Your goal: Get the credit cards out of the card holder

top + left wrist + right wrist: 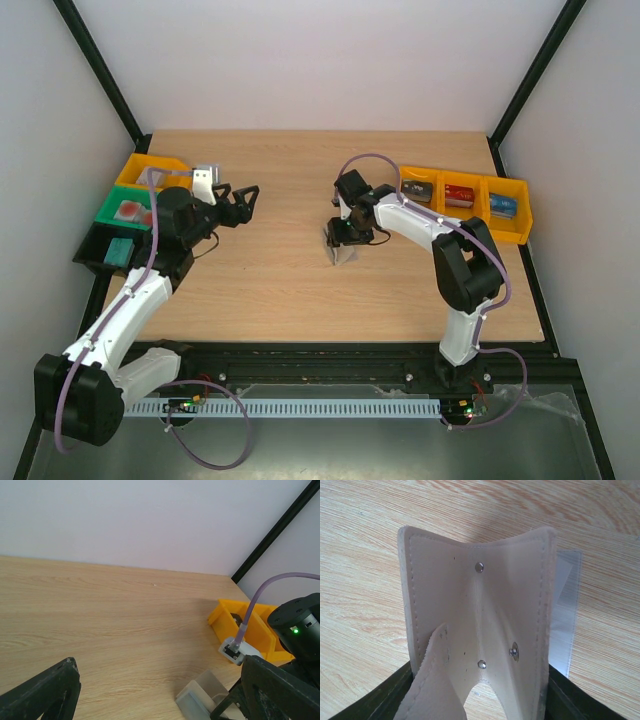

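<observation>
- Two tools are sharing the light wooden bench [280, 290]: the right tool [343, 235] is pinching the pale beige, stitched, fold-open card holder [480, 605] mid-bench, with no cards showing.
- Farther back, the left tool [238, 203] is hanging spread and empty.
- Risk: the floppy holder may be slipping or folding shut once tugged.
</observation>
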Action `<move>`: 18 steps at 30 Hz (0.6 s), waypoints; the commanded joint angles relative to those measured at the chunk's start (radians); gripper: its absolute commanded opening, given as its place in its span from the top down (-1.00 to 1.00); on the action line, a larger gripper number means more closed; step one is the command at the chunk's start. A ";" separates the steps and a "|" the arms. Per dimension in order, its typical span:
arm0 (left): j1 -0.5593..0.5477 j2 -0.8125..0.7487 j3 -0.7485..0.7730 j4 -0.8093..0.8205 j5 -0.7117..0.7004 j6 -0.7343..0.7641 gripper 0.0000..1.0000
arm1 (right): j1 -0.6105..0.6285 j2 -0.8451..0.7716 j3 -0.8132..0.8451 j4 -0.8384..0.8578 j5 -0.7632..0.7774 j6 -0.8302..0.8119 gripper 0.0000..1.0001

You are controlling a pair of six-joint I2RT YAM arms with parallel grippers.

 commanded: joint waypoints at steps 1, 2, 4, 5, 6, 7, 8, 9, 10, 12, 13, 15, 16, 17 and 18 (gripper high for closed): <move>0.006 -0.013 -0.009 0.025 0.015 0.011 -0.78 | -0.003 -0.028 0.035 -0.026 0.004 -0.003 -0.07; 0.007 -0.012 -0.010 0.025 0.015 0.011 -0.78 | -0.003 -0.027 0.039 -0.029 0.005 -0.004 -0.07; 0.007 -0.012 -0.010 0.026 0.014 0.011 -0.78 | -0.003 -0.024 0.047 -0.035 0.010 -0.008 -0.08; 0.007 -0.012 -0.010 0.026 0.014 0.011 -0.78 | -0.003 -0.022 0.048 -0.037 0.013 -0.008 -0.08; 0.006 -0.012 -0.010 0.026 0.014 0.011 -0.78 | -0.003 -0.020 0.049 -0.038 0.013 -0.008 -0.08; 0.006 -0.013 -0.008 0.026 0.015 0.011 -0.78 | -0.003 -0.021 0.049 -0.039 0.013 -0.007 -0.08; 0.007 -0.014 -0.009 0.026 0.015 0.011 -0.78 | -0.003 -0.021 0.050 -0.039 0.013 -0.007 -0.08; 0.007 -0.014 -0.009 0.024 0.016 0.012 -0.78 | -0.003 -0.022 0.050 -0.039 0.012 -0.006 -0.08; 0.007 -0.015 -0.010 0.024 0.016 0.012 -0.78 | -0.003 -0.023 0.051 -0.040 0.015 -0.006 -0.08; 0.007 -0.013 -0.012 0.024 0.016 0.012 -0.78 | -0.003 -0.018 0.052 -0.039 0.019 -0.006 -0.07; 0.006 -0.012 -0.012 0.024 0.016 0.012 -0.78 | -0.003 -0.016 0.050 -0.039 0.025 -0.006 -0.05; 0.006 -0.013 -0.011 0.025 0.017 0.012 -0.78 | -0.003 -0.010 0.042 -0.039 0.040 -0.004 0.03; 0.006 -0.013 -0.011 0.025 0.016 0.012 -0.78 | -0.003 -0.006 0.039 -0.039 0.048 -0.003 0.06; 0.006 -0.014 -0.012 0.024 0.016 0.013 -0.78 | -0.002 -0.001 0.034 -0.039 0.055 -0.003 0.06; 0.006 -0.015 -0.013 0.024 0.016 0.014 -0.78 | -0.002 0.003 0.027 -0.038 0.060 -0.002 0.07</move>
